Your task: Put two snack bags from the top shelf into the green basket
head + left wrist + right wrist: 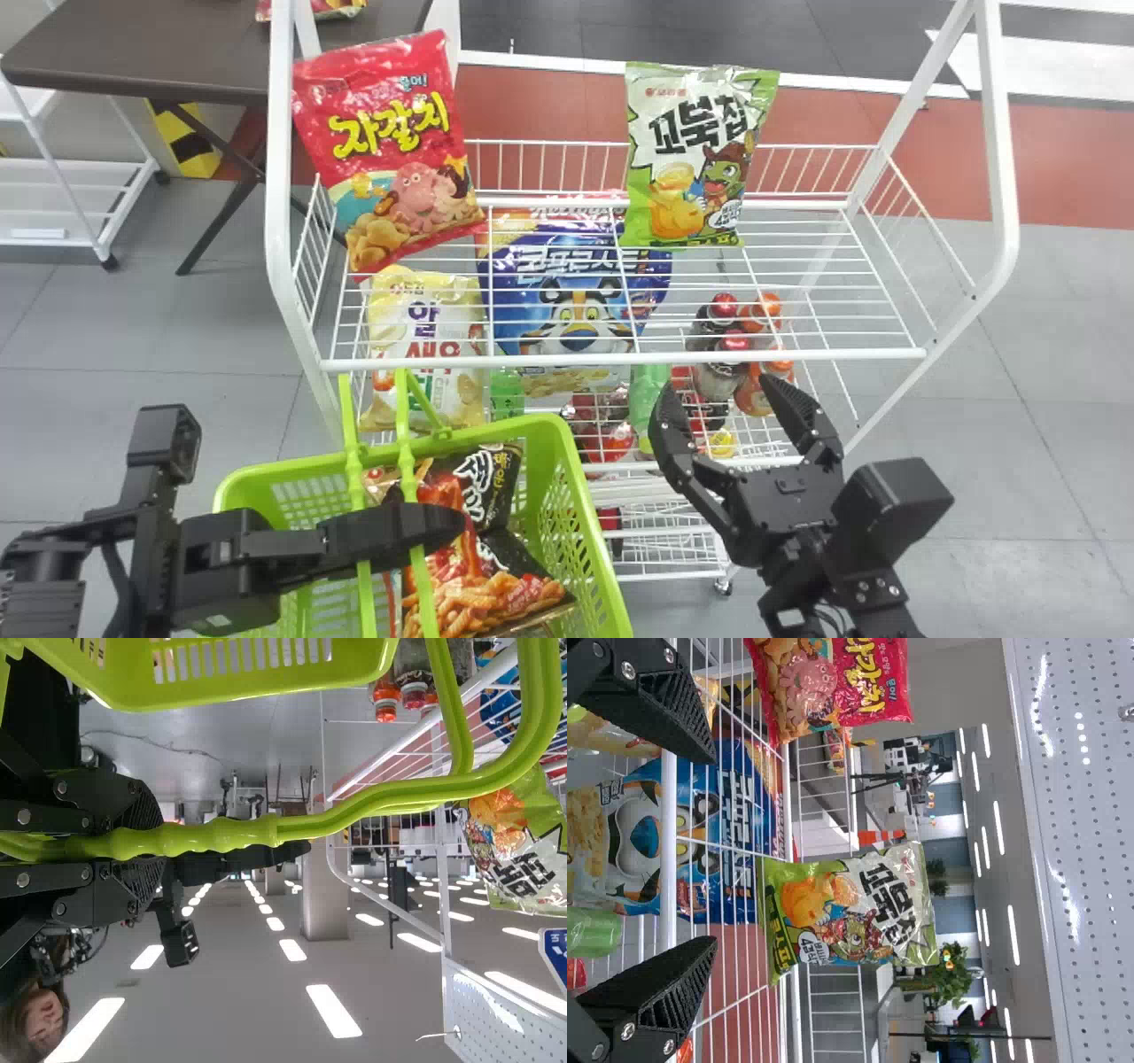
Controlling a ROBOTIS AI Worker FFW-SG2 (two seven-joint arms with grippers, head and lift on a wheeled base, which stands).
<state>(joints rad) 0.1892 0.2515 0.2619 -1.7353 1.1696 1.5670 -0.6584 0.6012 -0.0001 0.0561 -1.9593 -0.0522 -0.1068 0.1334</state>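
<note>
In the head view my left gripper (399, 532) is at the green basket (576, 496), shut on its handles; in the left wrist view the gripper (133, 846) clasps the green handle bar (354, 811). Snack bags lie inside the basket. My right gripper (722, 408) stands open in front of the top shelf's front rail, low and right of the green snack bag (695, 159). A red snack bag (390, 151) stands at that shelf's left end. From the right wrist, the gripper (713, 850) has the green bag (850, 912) beyond its parted fingers, not touching.
The white wire rack (620, 361) has a front rail and side posts. Its lower shelf holds a blue cereal bag (576, 292), a yellow-white snack bag (425, 346) and bottles (722, 372). A dark table (177, 53) stands behind on the left.
</note>
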